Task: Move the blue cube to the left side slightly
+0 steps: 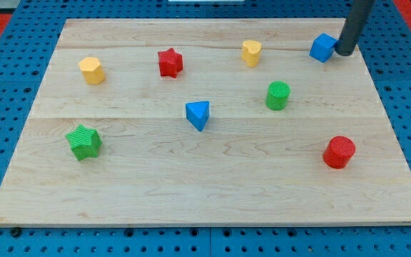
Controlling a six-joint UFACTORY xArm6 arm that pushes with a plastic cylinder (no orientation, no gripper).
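The blue cube [322, 47] sits near the top right corner of the wooden board [205, 178]. My tip [344, 51] is at the cube's right side, touching it or very nearly so. The dark rod rises from there to the view's top right edge.
A yellow block [251, 52] lies left of the blue cube. A red star [170, 62] and a yellow hexagonal block sit further left. A green cylinder [277, 95], a blue triangle [198, 114], a green star [84, 141] and a red cylinder [339, 152] lie lower down.
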